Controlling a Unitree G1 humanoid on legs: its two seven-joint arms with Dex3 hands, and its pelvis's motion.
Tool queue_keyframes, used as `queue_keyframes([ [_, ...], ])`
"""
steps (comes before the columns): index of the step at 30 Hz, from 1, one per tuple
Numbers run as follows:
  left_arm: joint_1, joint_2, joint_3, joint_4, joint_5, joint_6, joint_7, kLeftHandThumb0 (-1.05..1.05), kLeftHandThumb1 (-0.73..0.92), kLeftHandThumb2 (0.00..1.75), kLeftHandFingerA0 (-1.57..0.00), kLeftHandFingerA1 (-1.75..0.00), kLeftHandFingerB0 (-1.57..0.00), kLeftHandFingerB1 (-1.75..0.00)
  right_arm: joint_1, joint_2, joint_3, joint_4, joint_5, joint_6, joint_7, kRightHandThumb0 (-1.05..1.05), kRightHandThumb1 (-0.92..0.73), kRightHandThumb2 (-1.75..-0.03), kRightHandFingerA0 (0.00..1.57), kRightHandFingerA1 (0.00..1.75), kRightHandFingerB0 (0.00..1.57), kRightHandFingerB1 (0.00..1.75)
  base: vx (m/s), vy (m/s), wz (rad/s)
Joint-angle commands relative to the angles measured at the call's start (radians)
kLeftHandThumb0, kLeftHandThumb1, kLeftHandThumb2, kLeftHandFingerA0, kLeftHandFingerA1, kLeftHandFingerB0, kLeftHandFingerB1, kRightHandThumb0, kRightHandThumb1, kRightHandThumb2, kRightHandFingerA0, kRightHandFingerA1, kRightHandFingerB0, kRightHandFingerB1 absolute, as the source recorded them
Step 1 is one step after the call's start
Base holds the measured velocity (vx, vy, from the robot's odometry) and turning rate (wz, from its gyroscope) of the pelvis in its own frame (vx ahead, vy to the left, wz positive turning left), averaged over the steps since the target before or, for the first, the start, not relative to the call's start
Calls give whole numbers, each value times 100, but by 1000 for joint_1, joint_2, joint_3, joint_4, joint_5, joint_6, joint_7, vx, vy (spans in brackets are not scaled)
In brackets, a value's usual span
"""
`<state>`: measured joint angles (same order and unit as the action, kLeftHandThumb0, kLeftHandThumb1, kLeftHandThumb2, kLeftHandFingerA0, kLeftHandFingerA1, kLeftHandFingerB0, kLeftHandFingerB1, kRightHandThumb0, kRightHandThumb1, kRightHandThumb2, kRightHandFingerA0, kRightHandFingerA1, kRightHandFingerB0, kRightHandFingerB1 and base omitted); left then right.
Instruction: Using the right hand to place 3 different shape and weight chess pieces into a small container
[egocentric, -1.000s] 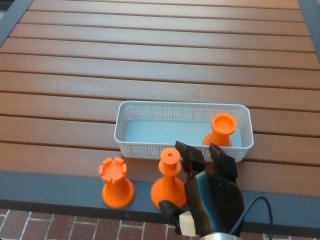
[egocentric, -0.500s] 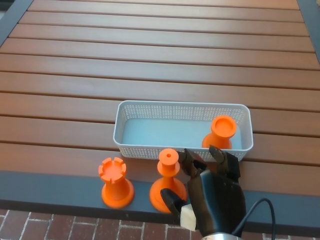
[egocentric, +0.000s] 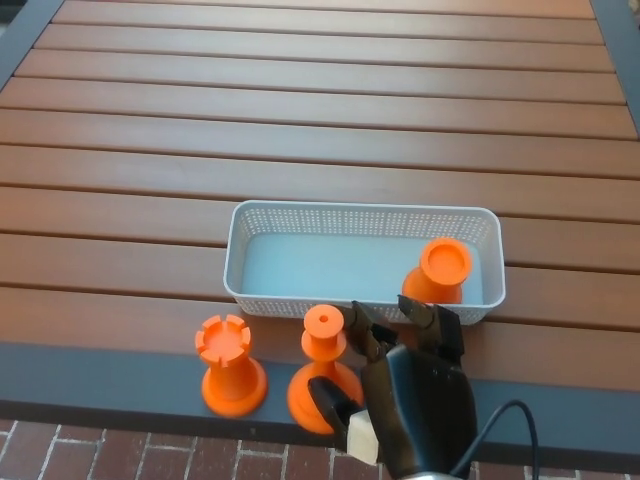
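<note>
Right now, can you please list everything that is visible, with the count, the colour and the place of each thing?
basket: one, white, perforated, on the wooden slats near the table's front.
chess piece in basket: one, orange, tilted at the basket's right end.
rook-shaped piece: one, orange, standing on the dark front edge, left of the others.
round-topped piece: one, orange, on the front edge just in front of the basket.
table: one, brown slats with dark border.
brick floor: reddish, below the table edge.
right robot hand: one, black, fingers apart beside the round-topped piece.
</note>
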<state>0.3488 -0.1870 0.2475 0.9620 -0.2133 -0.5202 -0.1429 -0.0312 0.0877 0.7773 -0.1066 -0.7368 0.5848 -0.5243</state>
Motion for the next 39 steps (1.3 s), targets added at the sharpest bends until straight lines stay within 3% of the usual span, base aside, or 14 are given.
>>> queue_keyframes([
  [1, 7, 8, 17, 36, -19, -59, -51, -11, 53, 112, -109, -141, -93, -115, 12, 216, 68, 28, 33, 3, -25, -54, -79, -63, 92, 118, 39, 47, 0, 0, 0],
  [7, 14, 7, 17, 45, -11, -61, -61, -11, 47, 121, -107, -147, -91, -119, -39, 213, 68, 36, 1, 35, -11, -57, -76, -62, 89, 106, 37, 44, 0, 0, 0],
  [9, 28, -2, 23, 24, -20, -33, -50, -13, 51, 114, -105, -145, -93, -118, -54, 213, 69, 45, -6, 44, -8, -58, -70, -61, 74, 114, 31, 43, 0, 0, 0],
  [12, 41, -10, 24, 5, -17, -17, -27, -9, 55, 110, -104, -147, -92, -122, -86, 209, 94, 75, -70, 95, -17, -60, -72, -61, 33, 81, 34, 41, 0, 0, 0],
  [16, 33, -5, 30, 25, -22, -33, -52, -11, 53, 110, -105, -149, -94, -121, -112, 211, 113, 98, -110, 138, -34, -59, -72, -61, 15, 72, 34, 40, 0, 0, 0],
  [17, 36, -5, 31, 21, -24, -30, -56, -11, 52, 111, -106, -145, -93, -117, -119, 215, 114, 107, -119, 142, -49, -63, -51, -88, 0, 39, 25, 50, 0, 0, 0],
  [20, 42, -5, 32, 14, -24, -23, -58, -11, 52, 111, -106, -145, -93, -117, -129, 221, 116, 119, -131, 150, -73, -63, -51, -88, 0, 39, 25, 50, 0, 0, 0],
  [21, 42, -6, 29, 10, -17, -21, -44, -11, 53, 109, -105, -147, -94, -119, -137, 225, 113, 125, -135, 149, -83, -62, -65, -60, 0, 4, 25, 31, 0, 0, 0],
  [23, 42, -8, 26, 2, -7, -16, -25, -11, 55, 108, -104, -148, -93, -120, -151, 232, 107, 135, -140, 146, -98, -66, -57, -77, 0, 0, 15, 38, 0, 0, 0],
  [29, 53, -10, 23, 1, -6, -11, -29, -7, 57, 104, -101, -150, -90, -120, -186, 247, 105, 156, -154, 168, -90, -71, -55, -77, 0, 0, 15, 36, 0, 0, 0],
  [30, 49, -10, 31, 11, -18, -17, -43, -9, 52, 108, -108, -144, -95, -116, -190, 248, 99, 152, -147, 157, -94, -72, -51, -81, 0, 18, 26, 45, 0, 0, 0],
  [33, 43, -10, 44, 26, -35, -25, -64, -9, 52, 108, -108, -144, -95, -116, -199, 251, 91, 148, -135, 143, -100, -72, -51, -81, 0, 18, 26, 45, 0, 0, 0],
  [34, 44, -6, 42, 26, -27, -18, -56, -9, 50, 111, -109, -143, -94, -117, -196, 238, 84, 143, -134, 116, -130, -47, -68, -64, 9, 53, 53, 45, 0, 0, 0],
  [39, 38, -7, 51, 39, -34, -20, -68, -11, 52, 107, -109, -142, -95, -115, -190, 222, 68, 145, -108, 50, -180, -31, -73, -61, 33, 73, 66, 49, 0, 0, 0],
])
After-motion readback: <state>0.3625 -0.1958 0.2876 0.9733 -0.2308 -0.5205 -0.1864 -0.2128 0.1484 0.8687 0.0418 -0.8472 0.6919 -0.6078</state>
